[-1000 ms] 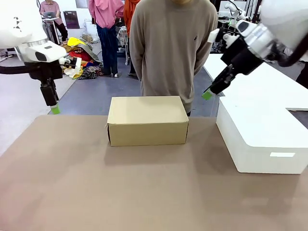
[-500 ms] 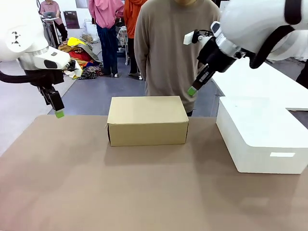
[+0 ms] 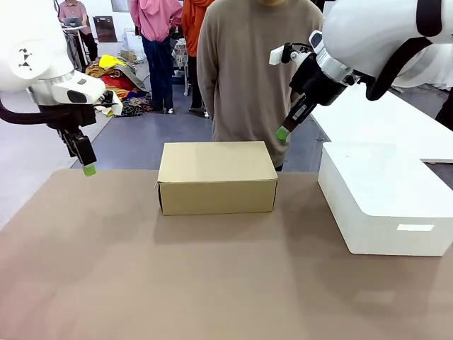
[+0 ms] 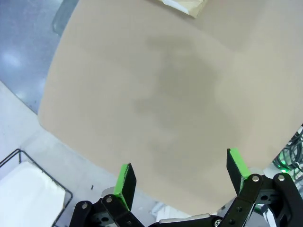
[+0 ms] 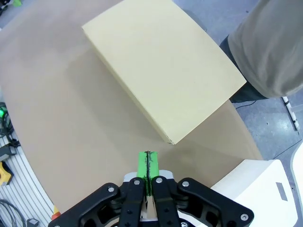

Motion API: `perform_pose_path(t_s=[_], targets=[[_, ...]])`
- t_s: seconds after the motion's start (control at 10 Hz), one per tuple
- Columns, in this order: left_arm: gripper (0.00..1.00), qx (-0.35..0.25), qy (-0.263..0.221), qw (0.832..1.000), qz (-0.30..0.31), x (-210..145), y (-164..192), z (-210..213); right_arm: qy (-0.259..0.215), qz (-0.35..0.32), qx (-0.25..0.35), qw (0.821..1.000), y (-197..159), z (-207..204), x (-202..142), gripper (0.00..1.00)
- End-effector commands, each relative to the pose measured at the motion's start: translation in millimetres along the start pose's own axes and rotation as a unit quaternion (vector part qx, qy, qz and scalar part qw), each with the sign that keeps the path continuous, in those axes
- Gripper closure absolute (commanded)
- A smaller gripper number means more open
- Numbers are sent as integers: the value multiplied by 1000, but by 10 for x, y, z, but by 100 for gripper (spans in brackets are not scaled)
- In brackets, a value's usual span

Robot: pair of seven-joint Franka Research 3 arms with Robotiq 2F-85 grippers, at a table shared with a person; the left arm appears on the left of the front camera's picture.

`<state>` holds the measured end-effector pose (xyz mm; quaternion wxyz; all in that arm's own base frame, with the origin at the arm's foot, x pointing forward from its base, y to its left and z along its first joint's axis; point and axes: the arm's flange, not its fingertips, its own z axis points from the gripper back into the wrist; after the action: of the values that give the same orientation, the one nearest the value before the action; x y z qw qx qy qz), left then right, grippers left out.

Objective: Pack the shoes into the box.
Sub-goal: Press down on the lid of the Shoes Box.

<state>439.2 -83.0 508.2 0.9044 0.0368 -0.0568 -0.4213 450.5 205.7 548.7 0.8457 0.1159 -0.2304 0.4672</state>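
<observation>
Box (image 3: 217,177) lies closed, long axis crosswise on worktop (image 3: 212,283); right end effector (image 3: 282,133), pinched empty, hovers nearest, above its near-right corner; left end effector (image 3: 89,170) wide, farther off.

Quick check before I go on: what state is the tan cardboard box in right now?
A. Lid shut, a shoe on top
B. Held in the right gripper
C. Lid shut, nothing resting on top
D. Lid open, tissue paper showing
C. The tan cardboard box sits on the table with its flat lid down and bare on top; the right gripper hangs above its near right corner, shut on nothing.
</observation>
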Motion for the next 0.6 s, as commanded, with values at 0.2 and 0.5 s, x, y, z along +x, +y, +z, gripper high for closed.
perform_pose_path(t_s=[0.2,0.5], targets=[[0,1,4,1000,-9,-25,47,40,0,0,0,1000,0,2,-1,100],[0,1,4,1000,-9,-25,47,40,18,-79,-57,995,-81,-319,398,100]])
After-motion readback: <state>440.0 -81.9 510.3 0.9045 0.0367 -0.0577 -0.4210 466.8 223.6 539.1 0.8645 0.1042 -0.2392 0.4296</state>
